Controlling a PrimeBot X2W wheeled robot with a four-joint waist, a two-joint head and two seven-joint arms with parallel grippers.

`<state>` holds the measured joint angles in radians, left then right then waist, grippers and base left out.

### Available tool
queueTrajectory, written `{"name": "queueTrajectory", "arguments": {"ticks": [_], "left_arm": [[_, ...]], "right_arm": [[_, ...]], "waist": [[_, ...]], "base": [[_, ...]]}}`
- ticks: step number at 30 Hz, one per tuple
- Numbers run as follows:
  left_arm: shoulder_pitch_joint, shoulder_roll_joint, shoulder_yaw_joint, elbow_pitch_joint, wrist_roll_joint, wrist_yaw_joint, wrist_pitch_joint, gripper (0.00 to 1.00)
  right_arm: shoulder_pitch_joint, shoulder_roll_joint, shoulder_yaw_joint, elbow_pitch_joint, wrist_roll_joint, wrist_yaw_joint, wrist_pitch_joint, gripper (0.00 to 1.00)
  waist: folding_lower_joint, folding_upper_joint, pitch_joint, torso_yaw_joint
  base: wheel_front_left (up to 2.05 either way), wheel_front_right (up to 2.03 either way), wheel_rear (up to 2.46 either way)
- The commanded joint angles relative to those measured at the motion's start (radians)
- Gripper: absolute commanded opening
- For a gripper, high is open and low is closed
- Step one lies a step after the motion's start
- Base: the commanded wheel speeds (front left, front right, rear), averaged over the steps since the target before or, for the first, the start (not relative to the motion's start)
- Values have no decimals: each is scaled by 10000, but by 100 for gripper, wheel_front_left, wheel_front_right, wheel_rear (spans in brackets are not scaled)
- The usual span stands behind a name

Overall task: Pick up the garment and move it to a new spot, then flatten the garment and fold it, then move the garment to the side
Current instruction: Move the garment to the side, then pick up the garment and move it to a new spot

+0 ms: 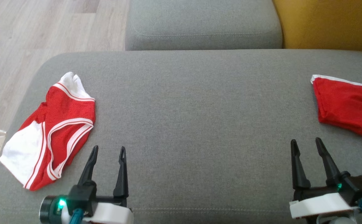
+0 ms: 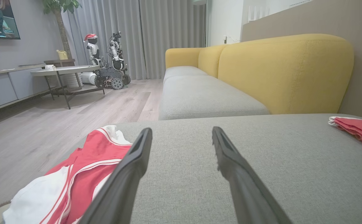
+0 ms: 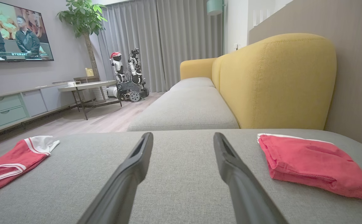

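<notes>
lying on grey cushion (image 1: 184, 109): garment (image 1: 53, 130) | left end effector (image 1: 109, 147) apart | right end effector (image 1: 305, 140) apart | wood floor (image 1: 44, 25)

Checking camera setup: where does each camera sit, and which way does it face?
Head view: above, looking down on the grey seat cushion; open left gripper lower left, open right gripper lower right.
Left wrist view: low over the cushion, looking along the yellow backrest; its own fingers.
Right wrist view: likewise, its own fingers.
All share: red-and-white garment, folded red garment.
</notes>
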<state>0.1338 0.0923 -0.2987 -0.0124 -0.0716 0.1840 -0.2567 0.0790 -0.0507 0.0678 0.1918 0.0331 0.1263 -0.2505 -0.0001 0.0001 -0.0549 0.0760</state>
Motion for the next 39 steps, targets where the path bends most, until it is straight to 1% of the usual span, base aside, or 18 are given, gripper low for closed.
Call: {"name": "queueTrajectory", "arguments": {"ticks": [1,6,14,26,32,39], "left_arm": [[-286,-107,470,-401,78,-91,-51,100],[-117,-177,675,-461,169,-275,-51,100],[-16,-248,839,-519,313,-429,-51,100],[-26,-326,914,-476,444,-526,-51,100],[-52,-338,872,-514,556,-552,-51,100],[-80,-348,944,-683,582,-459,-51,100]], "right_arm": [[-174,-12,258,-299,-79,44,-112,100],[24,-1,350,-180,3,44,-112,100],[86,3,411,-125,277,44,-112,100],[181,4,223,-205,219,44,-112,100],[211,4,239,-304,221,44,-112,100],[233,4,388,-398,324,44,-112,100]], "waist": [[1,-1,-57,-13],[1,-1,-184,-1],[1,-1,-203,-26],[1,-1,-201,142],[1,-1,-162,449],[1,-1,-156,1215]], "base": [[0,0,0],[0,0,0],[0,0,0],[0,0,0],[0,0,0],[0,0,0]]}}
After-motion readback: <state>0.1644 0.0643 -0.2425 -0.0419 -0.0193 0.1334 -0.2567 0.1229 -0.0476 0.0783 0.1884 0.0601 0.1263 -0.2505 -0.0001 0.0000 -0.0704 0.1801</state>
